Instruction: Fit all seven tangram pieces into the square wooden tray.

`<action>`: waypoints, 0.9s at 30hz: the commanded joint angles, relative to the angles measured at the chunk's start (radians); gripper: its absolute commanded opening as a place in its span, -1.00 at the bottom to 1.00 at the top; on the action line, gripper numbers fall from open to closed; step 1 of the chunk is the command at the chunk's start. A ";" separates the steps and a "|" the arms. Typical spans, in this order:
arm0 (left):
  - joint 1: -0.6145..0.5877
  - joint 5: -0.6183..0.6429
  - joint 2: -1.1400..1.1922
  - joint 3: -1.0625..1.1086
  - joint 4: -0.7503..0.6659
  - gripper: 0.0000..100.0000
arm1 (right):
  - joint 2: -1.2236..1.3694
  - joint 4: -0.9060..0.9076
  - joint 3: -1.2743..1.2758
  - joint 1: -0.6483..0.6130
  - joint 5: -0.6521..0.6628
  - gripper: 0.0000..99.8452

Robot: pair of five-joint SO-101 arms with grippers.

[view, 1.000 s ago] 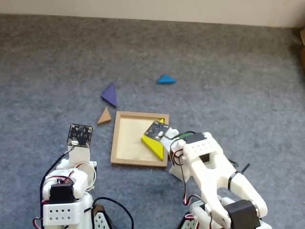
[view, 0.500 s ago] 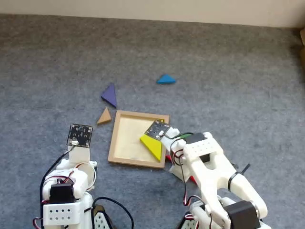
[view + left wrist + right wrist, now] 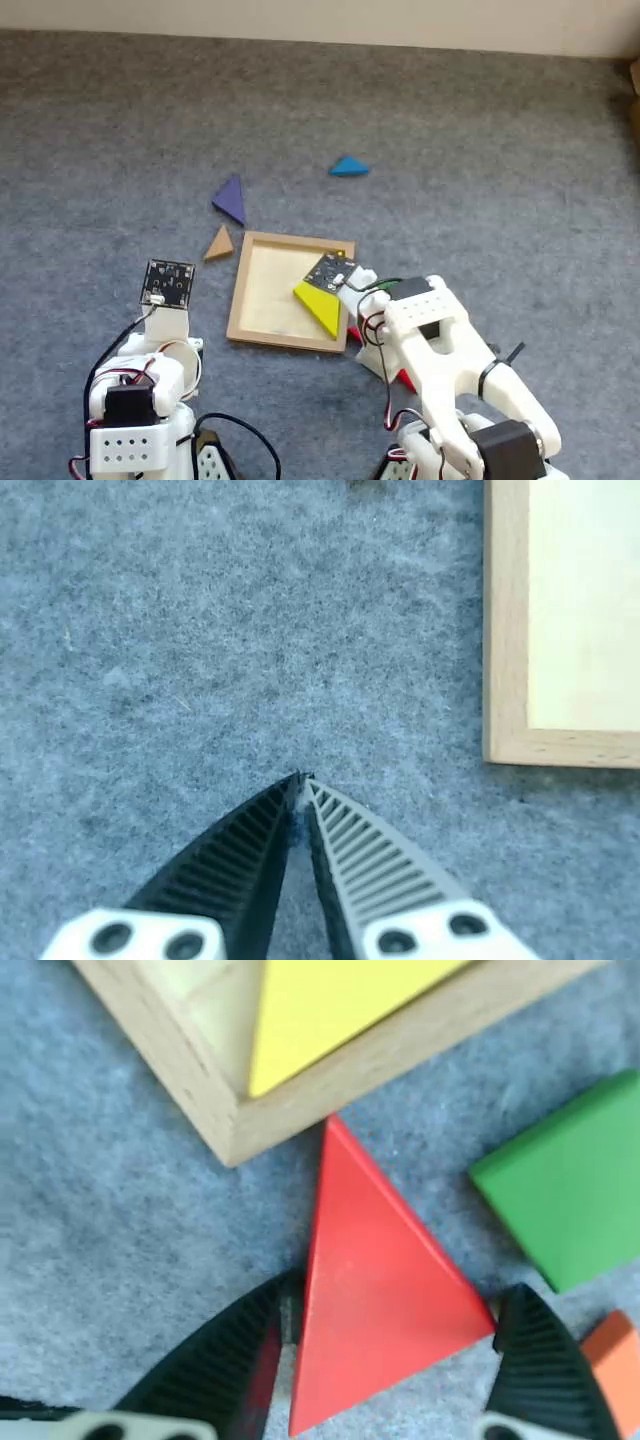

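At the lower left of the high view, the left arm [image 3: 140,390] sits over the grey carpet [image 3: 500,150], and its wrist view shows the left gripper [image 3: 300,780] with its two fingers pressed together and nothing between them, hovering just off one corner of the square wooden tray [image 3: 238,290]. Beyond that arm lie a tan triangle [image 3: 219,243], close to the tray's far left corner, and a purple triangle [image 3: 231,199] a little farther out. The tray itself holds a yellow triangle [image 3: 322,305], tucked against its right-hand side (part of it is hidden under the right arm's wrist camera). Farther off, a blue triangle [image 3: 349,167] lies well apart from the tray. On the right, the right gripper [image 3: 400,1300] is spread wide over a red triangle [image 3: 375,1280] that lies flat on the carpet, one finger on each side of it, and the piece's point nearly touches the tray's outer corner. Beside the red triangle lies a green piece [image 3: 565,1190], and an orange piece [image 3: 615,1360] peeks in near one fingertip.
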 commanded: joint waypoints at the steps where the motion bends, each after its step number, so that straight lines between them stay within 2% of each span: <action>1: -0.008 0.008 -0.038 0.021 0.008 -0.99 | 0.007 0.025 0.018 -0.008 -0.058 -0.44; 12: -0.008 0.008 -0.038 0.021 0.008 -0.99 | 0.008 0.025 0.027 -0.008 -0.084 -0.44; 16: -0.008 0.008 -0.038 0.021 0.008 -0.99 | 0.008 0.025 0.027 -0.012 -0.141 -0.44; 20: -0.008 0.008 -0.038 0.021 0.008 -0.99 | 0.008 0.025 0.027 -0.013 -0.146 -0.35; 27: -0.008 0.008 -0.038 0.021 0.008 -0.99 | 0.008 0.027 0.027 -0.013 -0.147 -0.35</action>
